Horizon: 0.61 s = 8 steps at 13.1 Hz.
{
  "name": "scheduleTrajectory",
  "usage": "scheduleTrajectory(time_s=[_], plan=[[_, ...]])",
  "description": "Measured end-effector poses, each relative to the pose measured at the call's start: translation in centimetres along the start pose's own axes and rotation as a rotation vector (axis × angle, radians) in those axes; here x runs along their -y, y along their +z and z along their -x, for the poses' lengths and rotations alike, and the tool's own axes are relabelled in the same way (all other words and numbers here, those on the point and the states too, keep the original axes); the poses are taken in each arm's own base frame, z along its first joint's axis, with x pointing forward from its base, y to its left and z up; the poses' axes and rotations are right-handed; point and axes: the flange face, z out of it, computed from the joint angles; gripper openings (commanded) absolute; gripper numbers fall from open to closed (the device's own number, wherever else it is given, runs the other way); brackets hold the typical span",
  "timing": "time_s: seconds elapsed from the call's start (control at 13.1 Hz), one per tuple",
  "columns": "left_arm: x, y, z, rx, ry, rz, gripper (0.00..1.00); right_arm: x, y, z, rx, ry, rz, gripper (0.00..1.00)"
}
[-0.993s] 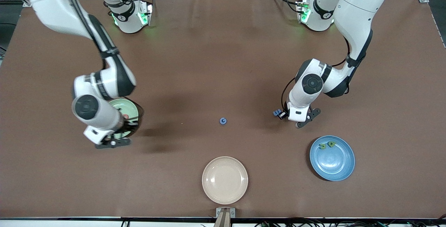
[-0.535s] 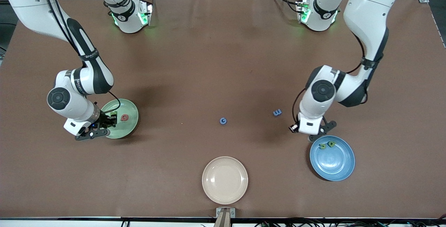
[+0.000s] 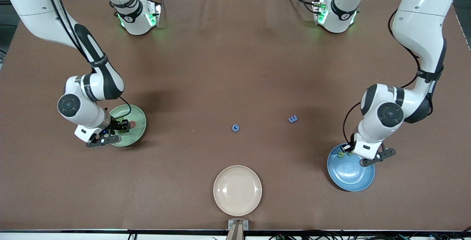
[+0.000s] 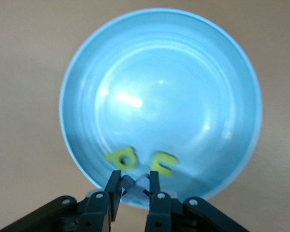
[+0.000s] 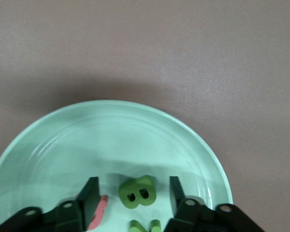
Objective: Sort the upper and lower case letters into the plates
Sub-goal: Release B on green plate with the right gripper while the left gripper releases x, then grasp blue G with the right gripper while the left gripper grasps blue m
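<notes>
My left gripper (image 3: pixel 346 148) (image 4: pixel 134 180) is shut on a small blue x (image 4: pixel 135 189) and holds it over the rim of the blue plate (image 3: pixel 350 175) (image 4: pixel 183 96). Two green letters, p (image 4: pixel 123 158) and u (image 4: pixel 164 163), lie in that plate. My right gripper (image 3: pixel 119 129) (image 5: pixel 133 186) is open low over the mint green plate (image 3: pixel 137 134) (image 5: pixel 111 140), with a green B (image 5: pixel 137 192) lying between its jaws. A pink-red letter (image 3: pixel 131 124) (image 5: pixel 97 212) and a green N (image 5: pixel 144 225) lie beside the B. A blue G (image 3: pixel 235 127) and a blue m (image 3: pixel 293 119) lie on the table between the plates.
A cream-beige plate (image 3: pixel 237 190) stands near the front edge, midway between the arms. The brown table (image 3: pixel 235 59) runs bare toward the arm bases.
My left gripper has moved from beside the blue m to over the blue plate, carrying the x. My right gripper has shifted a little over the mint plate.
</notes>
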Motion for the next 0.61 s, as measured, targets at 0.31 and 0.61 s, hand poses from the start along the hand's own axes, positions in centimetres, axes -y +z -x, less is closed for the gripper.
scheduleTrajectory(time_s=[0.31, 0.61], plan=[[1.5, 1.4, -1.7, 0.001, 0.037, 0.004, 0.19, 10.6, -6.7, -4.2, 0.01, 0.2, -0.084, 1.0], [2.2, 1.9, -2.3, 0.002, 0.074, 0.003, 0.36, 29.4, -9.3, -5.0, -0.022, 0.348, -0.119, 1.0]])
